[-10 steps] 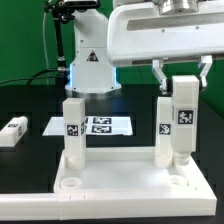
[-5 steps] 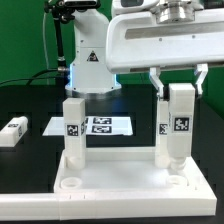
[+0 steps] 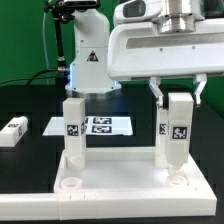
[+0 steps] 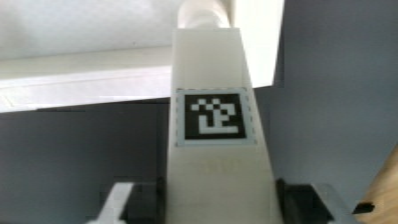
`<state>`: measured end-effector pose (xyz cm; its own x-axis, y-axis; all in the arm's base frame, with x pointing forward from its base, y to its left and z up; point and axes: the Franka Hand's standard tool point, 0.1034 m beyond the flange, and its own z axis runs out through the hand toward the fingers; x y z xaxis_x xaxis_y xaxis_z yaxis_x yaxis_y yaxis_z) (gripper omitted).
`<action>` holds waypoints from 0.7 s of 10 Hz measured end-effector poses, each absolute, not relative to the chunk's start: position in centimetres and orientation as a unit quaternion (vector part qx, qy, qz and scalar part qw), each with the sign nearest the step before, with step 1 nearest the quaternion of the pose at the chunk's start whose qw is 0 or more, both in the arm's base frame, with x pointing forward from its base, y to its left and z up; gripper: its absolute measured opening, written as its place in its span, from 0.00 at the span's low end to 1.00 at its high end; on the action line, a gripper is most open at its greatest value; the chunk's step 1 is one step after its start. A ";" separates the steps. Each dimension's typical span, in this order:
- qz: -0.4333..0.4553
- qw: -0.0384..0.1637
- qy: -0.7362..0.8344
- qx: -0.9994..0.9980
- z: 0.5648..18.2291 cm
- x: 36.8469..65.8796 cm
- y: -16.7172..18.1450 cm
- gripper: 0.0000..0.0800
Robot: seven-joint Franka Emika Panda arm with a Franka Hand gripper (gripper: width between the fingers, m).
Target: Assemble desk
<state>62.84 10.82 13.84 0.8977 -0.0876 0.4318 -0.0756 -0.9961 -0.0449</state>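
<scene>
- The desk panel point(image 3: 120, 170) lies flat along the table's point(image 3: 30, 160) near edge, rim up. Its long axis runs along that edge.
- The two near corner sockets point(image 3: 70, 184) look empty, so I judge the desk about half legged.
- At the panel's far corner on the exterior view's left, the standing leg point(image 3: 73, 128) rises upright from its socket with its tag facing the near edge.
- At the near corner on the exterior view's right, the held leg point(image 3: 176, 135) stands with its long axis vertical. Its foot is over the socket and its tag faces the near edge.
- The gripper point(image 3: 178, 100) comes down at a tilt over this leg. Its jaws are narrow and clamp the leg's upper end, and in the wrist view the dark pads point(image 4: 121, 200) press both flanks.
- The step in hand looks like seating this third leg. Whether it is fully home cannot be told.
- The next move likely calls for pushing or turning it down with the axis kept plumb, then letting go without tipping it.
- The loose leg point(image 3: 12, 132) lies on its side near the table's edge on the exterior view's left, well apart from the panel.
- The marker board point(image 3: 95, 125) lies flat behind the panel.
- The robot base point(image 3: 90, 60) stands at the far edge.
</scene>
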 end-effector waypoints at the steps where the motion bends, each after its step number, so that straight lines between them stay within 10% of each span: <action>1: -0.221 0.012 0.042 -0.974 13.5 62.9 10.8 0.36; 7: -0.222 0.014 0.042 -0.974 12.9 63.6 11.5 0.36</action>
